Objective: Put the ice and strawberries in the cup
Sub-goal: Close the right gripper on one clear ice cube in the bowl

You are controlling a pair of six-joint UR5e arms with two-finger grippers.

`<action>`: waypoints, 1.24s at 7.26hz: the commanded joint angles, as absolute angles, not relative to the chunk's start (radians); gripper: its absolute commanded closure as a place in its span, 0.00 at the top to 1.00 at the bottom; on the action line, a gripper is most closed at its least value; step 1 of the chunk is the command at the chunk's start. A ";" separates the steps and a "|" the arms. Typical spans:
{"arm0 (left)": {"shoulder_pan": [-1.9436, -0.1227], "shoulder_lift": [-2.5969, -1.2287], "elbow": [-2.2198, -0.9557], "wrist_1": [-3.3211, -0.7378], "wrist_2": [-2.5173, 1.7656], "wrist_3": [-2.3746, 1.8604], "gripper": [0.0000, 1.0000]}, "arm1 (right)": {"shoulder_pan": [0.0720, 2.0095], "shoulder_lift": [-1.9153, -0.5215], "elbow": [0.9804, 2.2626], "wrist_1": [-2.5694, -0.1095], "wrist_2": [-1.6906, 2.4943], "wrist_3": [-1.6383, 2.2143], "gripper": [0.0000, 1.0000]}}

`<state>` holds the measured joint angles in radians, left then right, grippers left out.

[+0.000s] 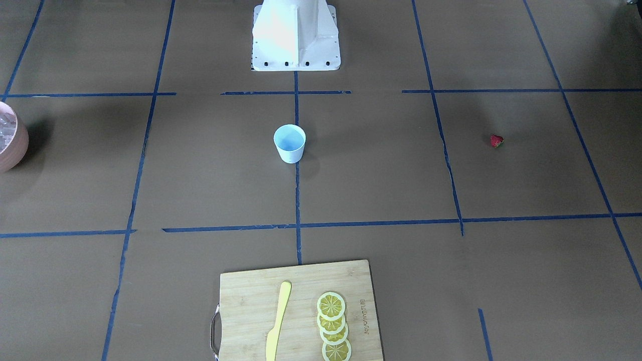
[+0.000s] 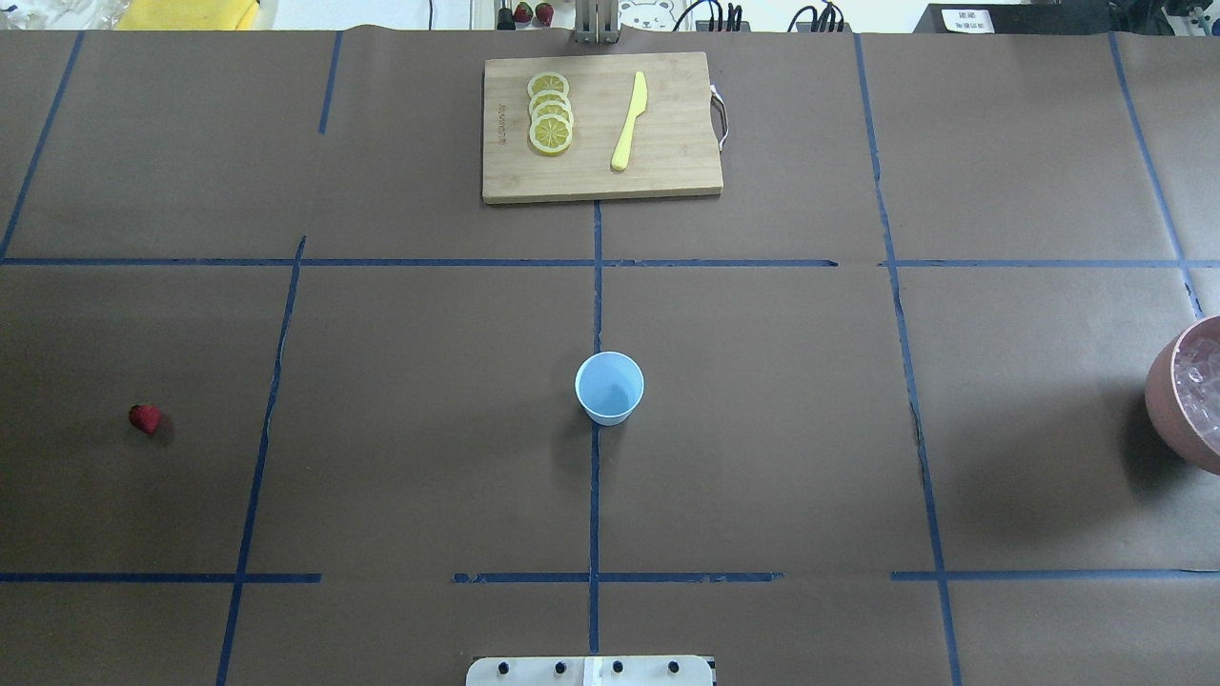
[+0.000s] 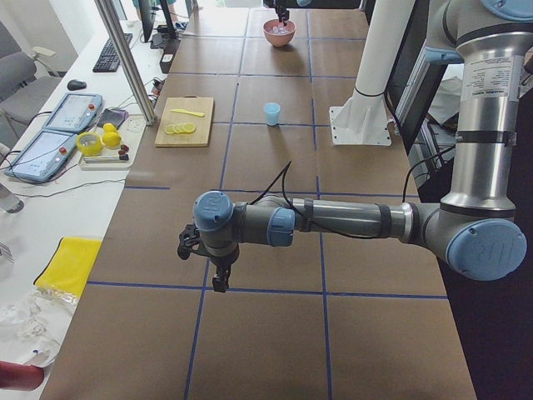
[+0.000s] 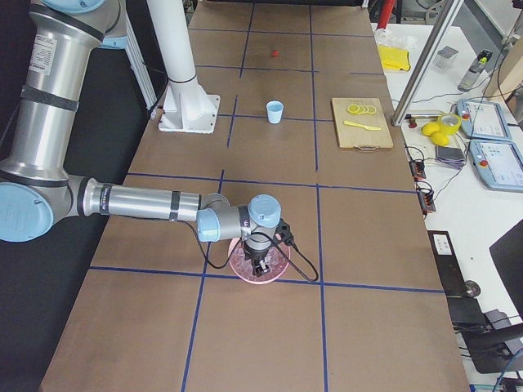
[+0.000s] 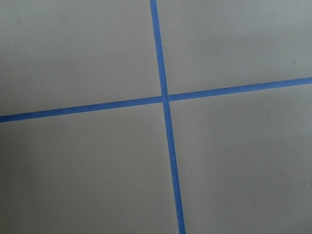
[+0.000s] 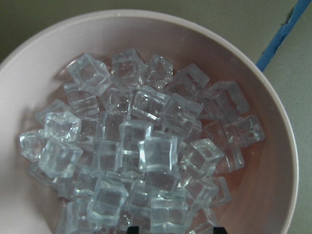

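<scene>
The white cup (image 2: 609, 388) with its pale blue inside stands upright at the table's middle, with nothing in it. One small red strawberry (image 2: 145, 418) lies alone on the robot's left side. Clear ice (image 6: 141, 151) cubes fill the pink bowl (image 2: 1177, 400) at the robot's right edge. My right gripper (image 6: 173, 229) hangs just above the ice, open, only its two dark tips showing at the bottom of the right wrist view. My left gripper (image 3: 219, 283) points down over bare table far out on the left; I cannot tell whether it is open or shut.
A wooden cutting board (image 2: 667, 171) at the far side holds several lemon slices (image 2: 550, 114) and a yellow knife (image 2: 629, 122). The robot's white base (image 1: 296, 35) stands behind the cup. Blue tape lines cross the brown tabletop.
</scene>
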<state>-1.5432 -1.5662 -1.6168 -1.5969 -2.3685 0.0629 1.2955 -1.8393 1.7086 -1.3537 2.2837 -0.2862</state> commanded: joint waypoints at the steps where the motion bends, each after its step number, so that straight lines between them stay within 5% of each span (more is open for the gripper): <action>1: -1.543 -1.566 -1.617 -1.597 -2.368 0.063 1.00 | 1.295 -1.832 1.697 -1.353 2.284 -0.287 0.60; 9: -1.543 -1.565 -1.621 -1.595 -2.370 0.063 1.00 | 1.267 -1.830 1.697 -1.353 2.275 -0.285 0.58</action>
